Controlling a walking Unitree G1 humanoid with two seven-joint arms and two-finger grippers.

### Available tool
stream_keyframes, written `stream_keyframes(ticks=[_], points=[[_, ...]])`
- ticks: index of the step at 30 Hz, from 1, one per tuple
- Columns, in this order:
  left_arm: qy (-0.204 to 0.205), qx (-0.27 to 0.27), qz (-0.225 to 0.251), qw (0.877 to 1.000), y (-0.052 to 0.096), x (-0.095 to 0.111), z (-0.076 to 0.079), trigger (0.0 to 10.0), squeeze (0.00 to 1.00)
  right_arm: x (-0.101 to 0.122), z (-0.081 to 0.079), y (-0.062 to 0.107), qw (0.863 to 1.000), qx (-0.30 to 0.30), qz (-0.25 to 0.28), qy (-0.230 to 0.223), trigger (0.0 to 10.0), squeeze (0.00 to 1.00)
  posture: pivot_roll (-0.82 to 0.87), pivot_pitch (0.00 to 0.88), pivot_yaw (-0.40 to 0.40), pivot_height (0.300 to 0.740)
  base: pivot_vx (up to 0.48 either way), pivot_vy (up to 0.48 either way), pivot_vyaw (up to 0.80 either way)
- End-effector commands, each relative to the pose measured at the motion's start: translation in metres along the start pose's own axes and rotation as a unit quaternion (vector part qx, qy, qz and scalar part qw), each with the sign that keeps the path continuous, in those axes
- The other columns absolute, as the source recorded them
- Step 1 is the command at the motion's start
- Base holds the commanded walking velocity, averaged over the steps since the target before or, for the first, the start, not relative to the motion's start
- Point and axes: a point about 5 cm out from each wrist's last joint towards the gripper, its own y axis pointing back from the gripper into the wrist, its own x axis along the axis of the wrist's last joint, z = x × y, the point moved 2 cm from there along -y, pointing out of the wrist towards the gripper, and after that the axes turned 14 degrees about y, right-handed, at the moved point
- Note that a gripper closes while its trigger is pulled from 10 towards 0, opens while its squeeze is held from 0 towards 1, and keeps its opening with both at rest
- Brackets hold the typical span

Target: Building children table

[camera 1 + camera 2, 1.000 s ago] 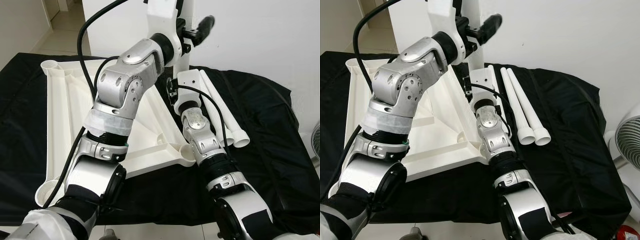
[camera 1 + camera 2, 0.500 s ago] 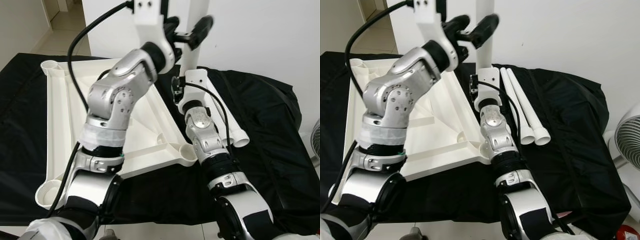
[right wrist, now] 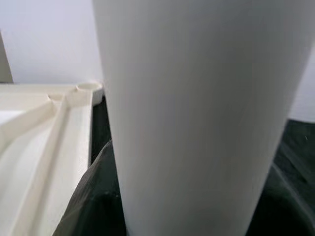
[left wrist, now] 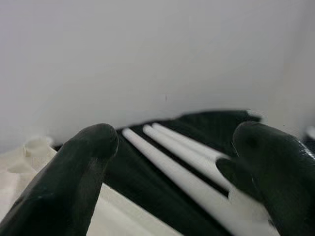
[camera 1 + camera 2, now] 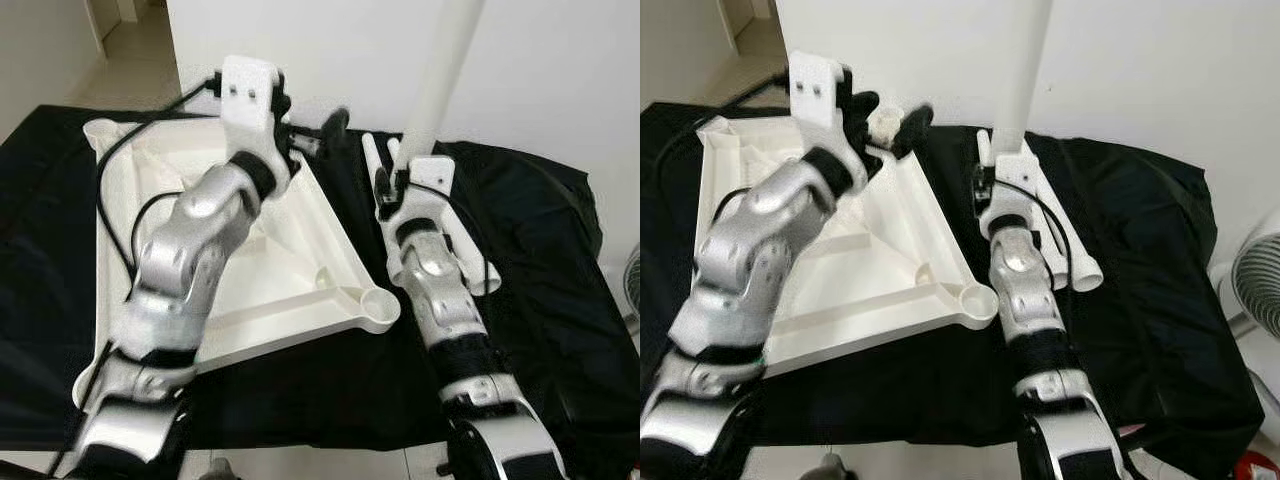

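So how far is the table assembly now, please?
Early stage. The white tabletop lies upside down on the black cloth, its corner socket empty. The right gripper holds one white leg upright. The left gripper is open above the tabletop. Three legs wait on the cloth.

A big black cloth (image 5: 540,290) covers the surface and hangs in soft folds. Behind it stands a plain white wall (image 5: 560,80). Light floor tiles (image 5: 130,60) show at the far left, near a doorway. A white fan (image 5: 1252,290) peeks in at the right edge.
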Motion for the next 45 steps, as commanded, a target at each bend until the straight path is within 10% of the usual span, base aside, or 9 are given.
stream_keyframes(ticks=[1, 16, 45], points=[[-0.019, -0.038, -0.014, 0.999, -0.001, -0.006, 0.01, 10.0, 0.0, 0.003, 0.003, 0.003, 1.0, 0.005, 0.014, 0.002, 10.0, 0.0, 0.06, 0.01, -0.067, 0.74, 0.0, 0.0, 0.0], [-0.063, -0.106, -0.101, 0.987, 0.028, -0.068, 0.027, 10.0, 0.0, -0.001, -0.009, 0.041, 0.997, 0.07, 0.035, -0.027, 10.0, 0.0, 0.04, 0.013, -0.066, 0.74, 0.0, 0.0, 0.0], [-0.04, -0.1, -0.139, 0.984, 0.063, -0.098, 0.027, 10.0, 0.0, -0.033, -0.014, 0.082, 0.991, 0.127, -0.005, -0.039, 10.0, 0.0, 0.05, 0.003, -0.064, 0.74, 0.0, 0.0, 0.0]])
